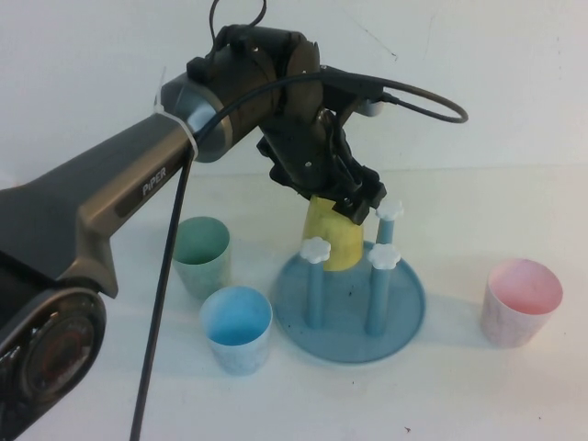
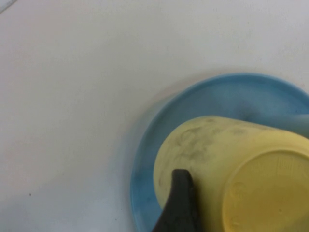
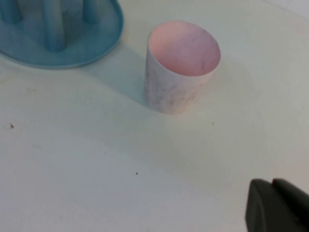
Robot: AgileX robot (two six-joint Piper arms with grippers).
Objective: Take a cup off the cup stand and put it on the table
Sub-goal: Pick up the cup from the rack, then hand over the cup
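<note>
The yellow cup [image 1: 333, 234] sits upside down and tilted over a rear peg of the blue cup stand [image 1: 404, 322]. My left gripper [image 1: 354, 197] reaches over the stand from the left and is shut on the cup's upper part. In the left wrist view one dark finger [image 2: 179, 205] presses the side of the yellow cup [image 2: 231, 169] above the stand's tray [image 2: 145, 159]; the other finger is out of view. Three white-capped pegs [image 1: 383, 256] stand bare. My right gripper [image 3: 272, 183] shows only in its own wrist view, shut and empty, high over the white table [image 3: 120, 159].
A green cup [image 1: 202, 253] and a light blue cup [image 1: 237, 326] stand upright left of the stand. A pink cup [image 1: 522, 299] stands upright to its right, and also shows in the right wrist view [image 3: 181, 65] beside the stand's rim [image 3: 96, 43].
</note>
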